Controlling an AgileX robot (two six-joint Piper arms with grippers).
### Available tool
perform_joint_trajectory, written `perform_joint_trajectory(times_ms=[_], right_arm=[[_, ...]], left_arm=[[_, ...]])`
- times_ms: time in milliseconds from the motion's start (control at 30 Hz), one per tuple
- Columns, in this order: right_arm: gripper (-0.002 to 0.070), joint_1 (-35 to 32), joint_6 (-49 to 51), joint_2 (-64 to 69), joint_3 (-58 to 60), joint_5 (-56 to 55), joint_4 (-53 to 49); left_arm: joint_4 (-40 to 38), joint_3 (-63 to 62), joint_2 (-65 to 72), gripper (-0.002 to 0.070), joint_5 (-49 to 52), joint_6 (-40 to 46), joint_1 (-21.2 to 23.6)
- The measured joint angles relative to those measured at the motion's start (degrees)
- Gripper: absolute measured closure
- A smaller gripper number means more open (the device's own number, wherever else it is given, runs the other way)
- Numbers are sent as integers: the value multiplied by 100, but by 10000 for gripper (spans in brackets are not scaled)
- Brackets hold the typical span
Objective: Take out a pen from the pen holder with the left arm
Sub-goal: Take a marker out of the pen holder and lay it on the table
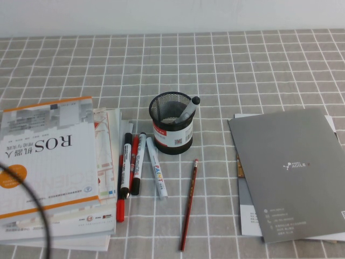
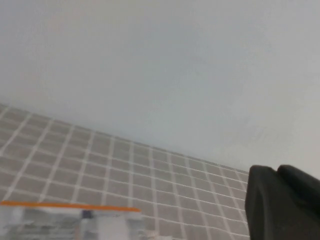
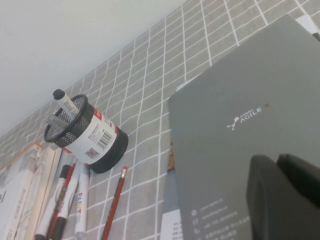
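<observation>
The high view shows neither gripper, only a dark cable (image 1: 33,200) arcing over the book stack (image 1: 48,156) to the left of the mesh pen holder (image 1: 171,124). Only the left wrist view shows the left gripper (image 2: 278,192), closed on nothing. It sits on the stack's side of the holder, with the stack's orange edge and the wall (image 1: 161,13) beyond it. Only the right wrist view shows the right gripper (image 3: 278,180), over the grey brochure (image 1: 288,172) to the right of the holder; I cannot tell whether it is apart or together. 2 grey pens lean in the holder, the black cap of one past the rim. Just in front of the holder lie a row of markers (image 1: 132,162) and 1 red pencil (image 1: 189,205). The grey grid tablecloth (image 1: 242,70) runs behind the holder to the pale wall, with open cloth between holder and brochure.
</observation>
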Motion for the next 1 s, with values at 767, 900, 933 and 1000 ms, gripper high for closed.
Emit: perform_joint_trajectory(times_ms=[767,900,933,1000], right_arm=[[689,0,0,0,0,0,0],[689,0,0,0,0,0,0],[689,0,0,0,0,0,0],[689,0,0,0,0,0,0]], left_arm=[[2109,-1982,5267,295,-2552,628,-2022],[2263,-2154,5618,230,-2803,1292,-2194],[2316,-2193,5725,225,-2888,1409,-2211],[2369,-2243,5948,219,-3049,1526,-2248]])
